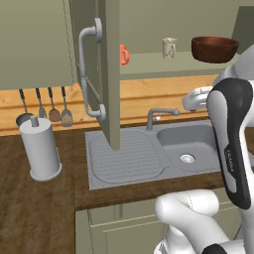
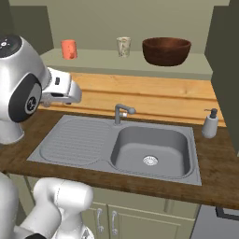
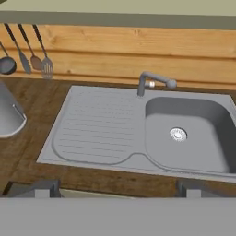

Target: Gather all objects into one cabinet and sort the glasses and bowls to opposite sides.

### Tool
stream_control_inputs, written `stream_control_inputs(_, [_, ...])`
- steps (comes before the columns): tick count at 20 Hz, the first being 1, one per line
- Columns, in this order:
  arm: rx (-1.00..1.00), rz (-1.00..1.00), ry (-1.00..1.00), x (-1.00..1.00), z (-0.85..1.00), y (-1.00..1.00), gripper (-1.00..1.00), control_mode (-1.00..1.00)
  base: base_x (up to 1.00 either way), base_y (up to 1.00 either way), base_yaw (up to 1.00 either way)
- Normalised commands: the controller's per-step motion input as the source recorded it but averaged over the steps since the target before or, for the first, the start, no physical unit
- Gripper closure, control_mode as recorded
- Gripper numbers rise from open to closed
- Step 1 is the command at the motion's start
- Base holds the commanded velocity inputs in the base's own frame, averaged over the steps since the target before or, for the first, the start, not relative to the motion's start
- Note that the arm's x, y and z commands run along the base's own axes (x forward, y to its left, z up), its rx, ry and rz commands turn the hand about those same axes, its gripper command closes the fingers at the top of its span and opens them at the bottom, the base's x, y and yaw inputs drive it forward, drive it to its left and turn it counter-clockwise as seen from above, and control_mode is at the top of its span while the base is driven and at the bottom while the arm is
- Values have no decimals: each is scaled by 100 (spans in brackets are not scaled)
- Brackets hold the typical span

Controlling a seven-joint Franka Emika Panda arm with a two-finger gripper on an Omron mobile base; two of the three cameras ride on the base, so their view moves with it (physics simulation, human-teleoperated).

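Note:
The wide olive-green cabinet [image 2: 93, 59] stands open above the sink, its left door [image 1: 110, 74] swung out toward me. On its shelf sit one orange-red cup [image 2: 69, 49] at the left, the beige patterned cup [image 2: 123, 46] in the middle and the dark brown bowl [image 2: 166, 50] at the right. In the left base view the door edge half hides the orange cup [image 1: 124, 55]. The second orange-red cup is out of view. My gripper [image 3: 115, 189] is open and holds nothing. It hangs below the shelf and looks down at the sink.
A grey sink [image 2: 149, 149] with drainboard [image 2: 74, 140] and faucet [image 2: 122, 112] lies in the wooden counter. A grey paper-towel cylinder [image 1: 40, 149] stands at the left, utensils [image 1: 47, 106] hang on the wall, and a soap dispenser [image 2: 210, 123] stands at the right.

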Motion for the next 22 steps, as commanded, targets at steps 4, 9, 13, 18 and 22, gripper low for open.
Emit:
stream_control_inputs(4, [0, 0, 0, 0, 0, 0, -100, 100, -5, 0, -6])
stream_control_inputs(9, [0, 0, 0, 0, 0, 0, -100, 100, -37, -10, -70])
stream_control_inputs(13, [0, 0, 0, 0, 0, 0, -100, 100, -30, -4, -84])
stream_control_inputs(18, [0, 0, 0, 0, 0, 0, -100, 100, -19, -18, -83])
stream_control_inputs(22, [0, 0, 0, 0, 0, 0, -100, 100, -4, -56, -77])
